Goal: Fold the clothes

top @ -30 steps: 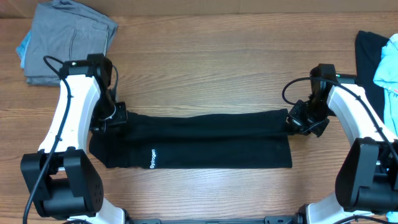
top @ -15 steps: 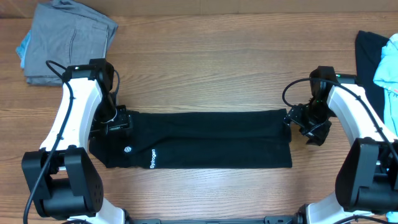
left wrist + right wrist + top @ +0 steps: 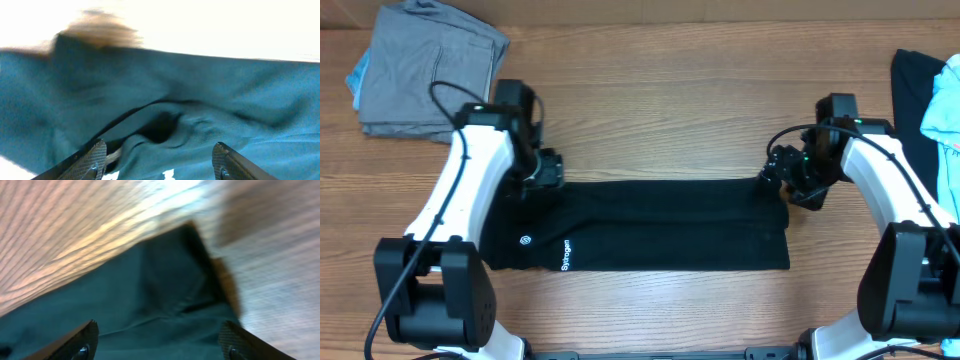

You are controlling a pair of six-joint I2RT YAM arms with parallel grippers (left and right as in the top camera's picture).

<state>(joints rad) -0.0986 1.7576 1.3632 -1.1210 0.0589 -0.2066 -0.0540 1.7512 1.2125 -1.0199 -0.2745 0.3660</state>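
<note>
The black shirt (image 3: pixel 650 225) lies folded into a long flat strip across the table, with a small round white logo (image 3: pixel 525 240) and white lettering (image 3: pixel 566 255) near its left end. My left gripper (image 3: pixel 546 170) hovers at the strip's upper left edge. Its jaws stand open in the left wrist view, with rumpled dark fabric (image 3: pixel 165 115) below my left gripper (image 3: pixel 160 154) and nothing between the fingers. My right gripper (image 3: pixel 783 175) is over the strip's upper right corner. My right gripper (image 3: pixel 159 330) is open too, with the shirt's corner (image 3: pixel 180 265) lying on the wood beneath.
A folded grey garment (image 3: pixel 430 65) with light blue cloth under it lies at the back left. Black and light blue clothes (image 3: pixel 932 90) are piled at the right edge. The wooden tabletop (image 3: pixel 650 110) stretches behind the strip.
Both grippers went from shut to open and let go of the shirt's ends. The logo came into view. The left gripper moved up and right; the right moved slightly up and left.
</note>
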